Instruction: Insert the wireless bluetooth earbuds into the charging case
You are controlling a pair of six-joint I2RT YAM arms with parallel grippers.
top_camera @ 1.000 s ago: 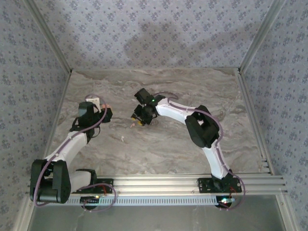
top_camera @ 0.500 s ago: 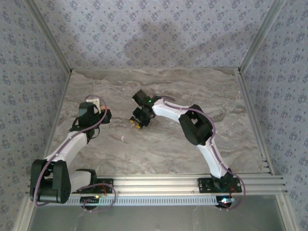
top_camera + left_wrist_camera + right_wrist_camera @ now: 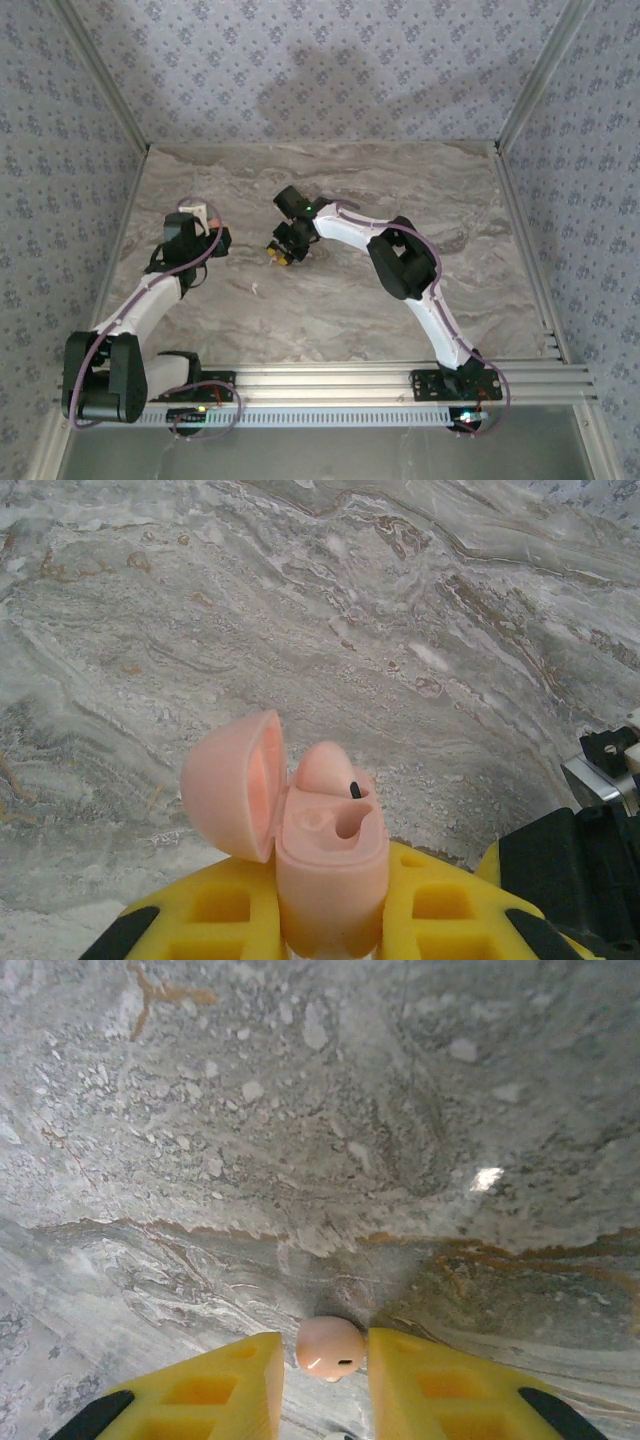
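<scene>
Right arm's elbow has swung left over the last second, and the right claw (image 3: 283, 252) has slid a touch left and toward you on the tabletop (image 3: 300, 1110). Its jaws have also pinched in. In the right wrist view the right claw (image 3: 325, 1357) now stands narrow, with one yellow pad on each side of the loose earbud (image 3: 330, 1348). The right pad looks to be touching it. There's a thin sliver of gap on the left, so you can't tell yet whether it's truly gripped.

Left arm hasn't budged. The left claw (image 3: 335, 908) is clamped tight on the charging case (image 3: 330, 875) and holds it upright, lid (image 3: 235, 785) flipped open to the left.

What that means for the task: one bud is already in, and the second pick is under way but not confirmed. Lift and insertion are still to do.

Materials and shapes:
- Loose earbud: small, smooth, glossy pale pink and rounded, with a tiny dark slot. It will likely roll or squirt out if squeezed off-centre.
- Charging case: matte pink plastic, rounded, with a domed lid.
- Seated earbud (image 3: 325, 770): sits in the far socket with a dark tip showing. The near socket (image 3: 345, 825) is an open hole.
- Pads (image 3: 230, 1380): yellow with a moulded grid, look soft.
- Tabletop: grey-brown marble pattern, hard and slightly shiny.
</scene>
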